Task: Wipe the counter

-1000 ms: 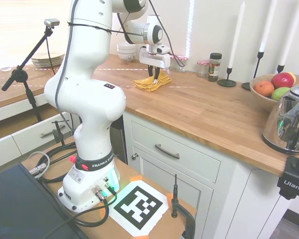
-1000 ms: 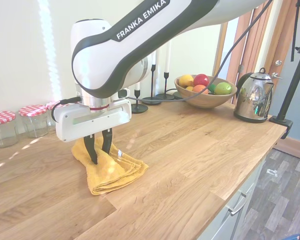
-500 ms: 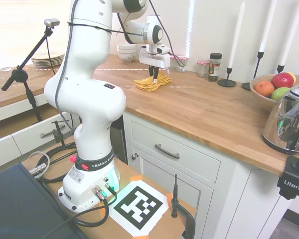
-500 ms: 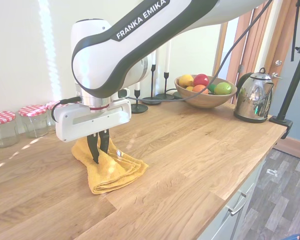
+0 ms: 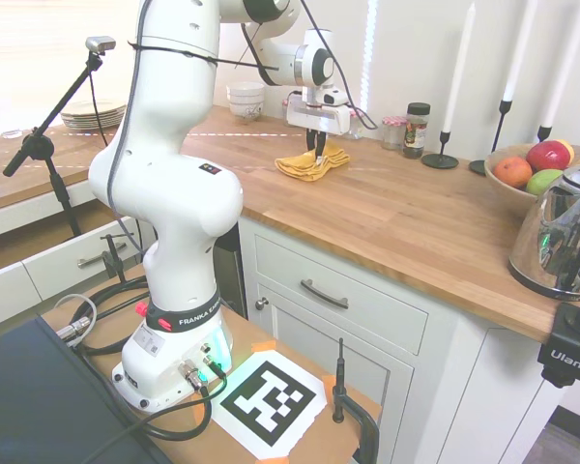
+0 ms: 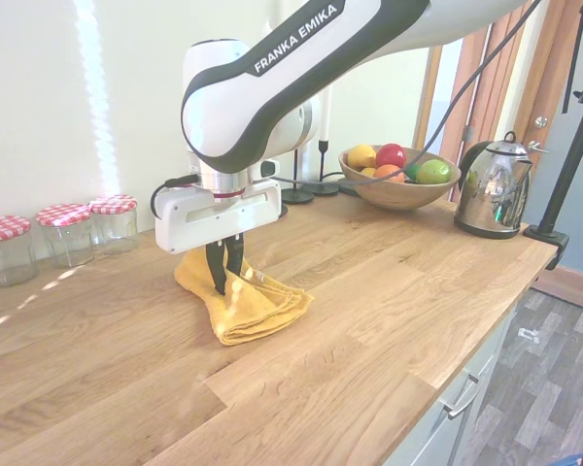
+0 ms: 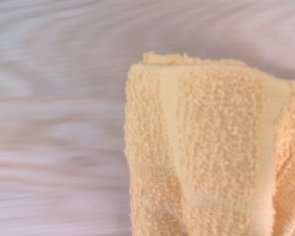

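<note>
Tool (image 6: 225,275) and yellow towel (image 6: 248,303) having shifted toward the fruit bowl (image 6: 398,189); tool pinching the towel against the surface (image 6: 389,291).

the long wooden desk (image 6: 369,291) carries a folded yellow towel (image 6: 248,303) lying flat on its planks. three checked-lid jars (image 6: 68,233) stand along the wall, candlesticks (image 6: 296,189) just beside a fruit bowl (image 6: 398,189), and a shiny kettle (image 6: 493,189) sits near the far end.
</note>
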Motion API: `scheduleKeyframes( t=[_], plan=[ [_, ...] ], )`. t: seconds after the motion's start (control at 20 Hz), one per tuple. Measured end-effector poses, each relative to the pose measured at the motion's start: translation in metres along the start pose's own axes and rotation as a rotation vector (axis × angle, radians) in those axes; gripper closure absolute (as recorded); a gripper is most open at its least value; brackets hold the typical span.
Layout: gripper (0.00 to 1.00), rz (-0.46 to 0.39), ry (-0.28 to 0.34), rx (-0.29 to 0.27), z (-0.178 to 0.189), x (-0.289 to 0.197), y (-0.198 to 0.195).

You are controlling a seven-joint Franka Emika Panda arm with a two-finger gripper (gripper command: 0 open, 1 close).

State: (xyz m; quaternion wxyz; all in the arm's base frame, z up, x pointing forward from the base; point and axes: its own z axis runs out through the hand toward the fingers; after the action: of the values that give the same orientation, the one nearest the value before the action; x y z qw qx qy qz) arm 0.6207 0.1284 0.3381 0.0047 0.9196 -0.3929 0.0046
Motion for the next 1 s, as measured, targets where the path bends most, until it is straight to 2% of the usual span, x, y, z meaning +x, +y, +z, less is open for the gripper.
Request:
scheduleKeyframes(
  t=[0.55, 1.0],
  plan=[
    [1.0, 0.029, -0.02, -0.004, 0.0, 0.106, 0.086],
    [1.0, 0.083, -0.036, 0.0, 0.0, 0.181, 0.168]
  ],
)
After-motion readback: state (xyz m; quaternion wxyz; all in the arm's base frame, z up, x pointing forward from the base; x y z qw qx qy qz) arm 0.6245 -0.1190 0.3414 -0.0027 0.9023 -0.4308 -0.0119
